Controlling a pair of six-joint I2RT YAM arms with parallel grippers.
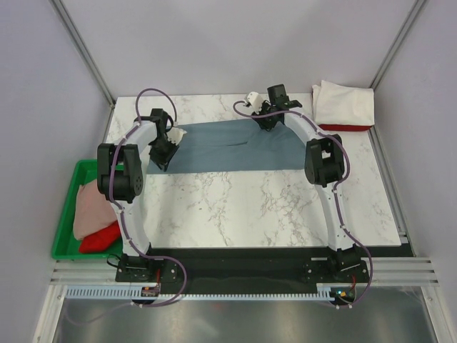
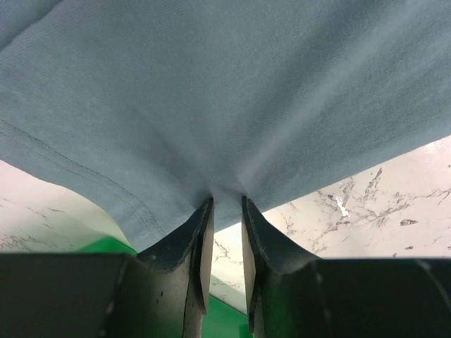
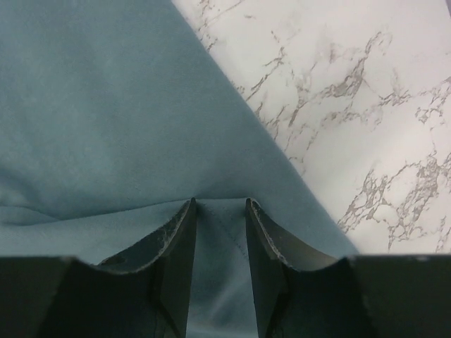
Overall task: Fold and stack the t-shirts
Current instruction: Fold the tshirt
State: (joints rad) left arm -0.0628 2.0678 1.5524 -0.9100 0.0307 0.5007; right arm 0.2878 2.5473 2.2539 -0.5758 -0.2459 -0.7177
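A slate blue-grey t-shirt lies spread across the far part of the table, under my two grippers. My left gripper is at its left end. In the left wrist view the jaws stand close together, with the cloth puckered into their tips. My right gripper is at the shirt's far edge near the middle. In the right wrist view its fingers are closing on a fold of the cloth, and a seam shows between them. A folded white shirt lies on a red one at the back right.
A green plastic tray sits off the table's left edge, holding a pale pink shirt and a red shirt. Bare marble table lies between the shirt and the arm bases. Grey walls enclose the back and sides.
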